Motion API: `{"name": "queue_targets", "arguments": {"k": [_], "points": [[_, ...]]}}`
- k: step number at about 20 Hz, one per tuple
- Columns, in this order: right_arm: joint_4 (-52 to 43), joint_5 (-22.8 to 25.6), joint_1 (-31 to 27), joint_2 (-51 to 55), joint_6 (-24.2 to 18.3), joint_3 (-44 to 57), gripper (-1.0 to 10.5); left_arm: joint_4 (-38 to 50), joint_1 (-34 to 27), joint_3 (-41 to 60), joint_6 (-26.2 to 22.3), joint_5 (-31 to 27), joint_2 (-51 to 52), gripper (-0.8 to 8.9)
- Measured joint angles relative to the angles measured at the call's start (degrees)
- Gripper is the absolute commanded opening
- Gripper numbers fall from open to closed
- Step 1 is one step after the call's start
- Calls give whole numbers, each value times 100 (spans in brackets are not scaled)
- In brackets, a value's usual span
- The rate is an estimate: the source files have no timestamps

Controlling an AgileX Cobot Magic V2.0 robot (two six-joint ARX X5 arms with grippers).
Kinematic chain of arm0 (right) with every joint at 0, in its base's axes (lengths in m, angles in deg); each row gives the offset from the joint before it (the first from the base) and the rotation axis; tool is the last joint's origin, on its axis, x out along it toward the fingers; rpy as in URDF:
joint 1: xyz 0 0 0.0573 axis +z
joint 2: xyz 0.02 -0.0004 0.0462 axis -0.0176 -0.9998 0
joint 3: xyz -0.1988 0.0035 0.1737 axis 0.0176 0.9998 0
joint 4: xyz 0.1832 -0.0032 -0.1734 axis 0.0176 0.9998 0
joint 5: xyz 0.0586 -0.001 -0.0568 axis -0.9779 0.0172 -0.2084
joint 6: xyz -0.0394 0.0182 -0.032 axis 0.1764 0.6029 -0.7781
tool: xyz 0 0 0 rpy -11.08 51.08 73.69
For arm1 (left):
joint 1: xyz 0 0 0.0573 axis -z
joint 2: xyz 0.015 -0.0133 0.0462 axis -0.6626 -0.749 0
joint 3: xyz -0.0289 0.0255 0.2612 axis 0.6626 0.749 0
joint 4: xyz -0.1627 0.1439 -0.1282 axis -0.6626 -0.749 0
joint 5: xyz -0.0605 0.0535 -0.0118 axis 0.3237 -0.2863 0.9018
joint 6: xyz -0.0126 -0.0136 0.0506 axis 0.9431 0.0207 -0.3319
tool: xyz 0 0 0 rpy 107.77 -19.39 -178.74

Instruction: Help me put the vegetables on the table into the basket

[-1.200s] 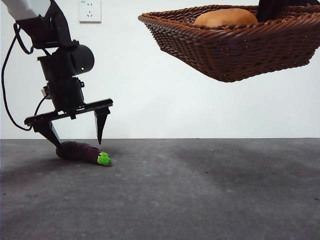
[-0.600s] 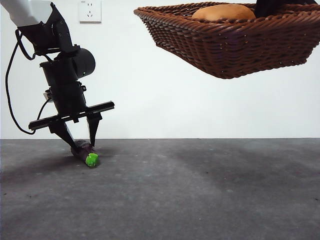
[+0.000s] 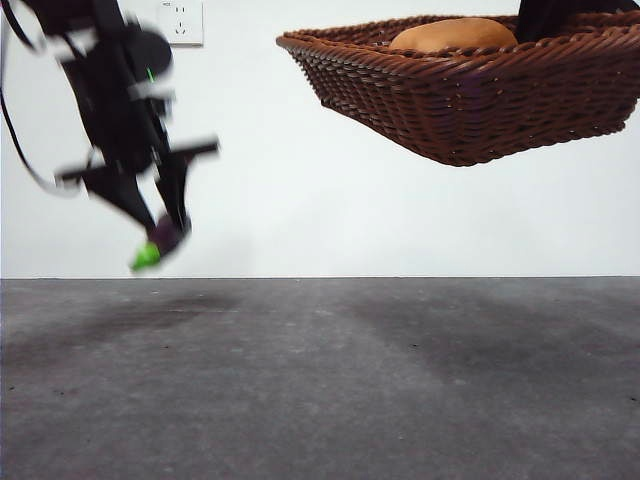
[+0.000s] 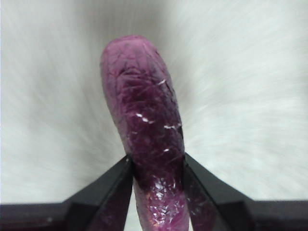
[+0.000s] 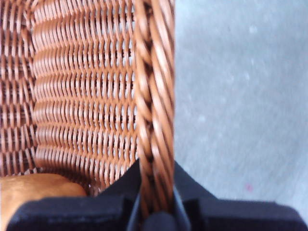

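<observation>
Eggplant hangs off the table, pinched in your left gripper, long axis running out past the jaws — the basket, its rim clamped by your right gripper, lies higher, well across from it.

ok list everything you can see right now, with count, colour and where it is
eggplant: one, dark purple with a bright green cap, held in the air above the table, cap end hanging lowest
potato: one, brown, lying inside the basket
basket: one, dark-brown woven wicker, held up in the air, tilted
table: one, dark grey with faint light specks, below everything
wall socket: one, white, on the white wall behind
left end effector: one, black, jaws shut on the eggplant
right end effector: one, black, jaws clamped on the basket's braided rim
</observation>
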Motion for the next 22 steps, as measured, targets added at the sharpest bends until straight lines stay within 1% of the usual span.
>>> {"name": "queue_targets", "arguments": {"k": [1, 2, 4, 6, 7, 9, 10, 11, 12, 14, 16, 18, 20, 21, 22], "points": [[59, 0, 0, -111, 17, 0, -12, -83, -98, 0, -326, 42, 404, -8], [111, 7, 2, -258, 24, 0, -12, -146, -219, -2, -581, 278, 734, -8], [87, 13, 17, -566, 72, 0, -12, -439, -472, -2, -999, 977, 1257, -8], [-94, 13, 70, -870, 229, 0, -12, -938, -575, 2, -1401, 1578, 1709, -8], [-234, 13, 129, -1034, 337, 0, -12, -1029, -573, 85, -1541, 1867, 1982, -8], [-487, 33, 289, -1366, 535, 0, -12, -826, -570, 568, -1550, 2531, 2629, -8], [-623, 101, 413, -1530, 651, 2, -12, -601, -568, 892, -1405, 2870, 2948, -8], [-772, 151, 560, -1683, 765, 2, -12, -334, -531, 1246, -1158, 3187, 3235, -8], [-911, 164, 715, -1808, 890, 7, -12, 24, -446, 1624, -820, 3410, 3464, -8], [-1163, 201, 1062, -1917, 1117, 7, -12, 1152, -136, 2308, 140, 3648, 3611, -9], [-1458, 304, 1377, -1921, 1329, 7, -12, 2046, 229, 2704, 1104, 3593, 3434, -9], [-1674, 299, 1598, -1921, 1545, 7, -12, 2796, 651, 2822, 1882, 3224, 3176, -9], [-1666, 297, 1729, -1921, 1663, 7, -12, 3386, 909, 2820, 2505, 3018, 2883, -9], [-1670, 297, 1757, -1921, 1709, 7, -12, 3543, 933, 2817, 2774, 2975, 2715, -9], [-1666, 299, 1781, -1921, 1742, 7, -12, 3521, 966, 2817, 2959, 2789, 2546, -9]]}}
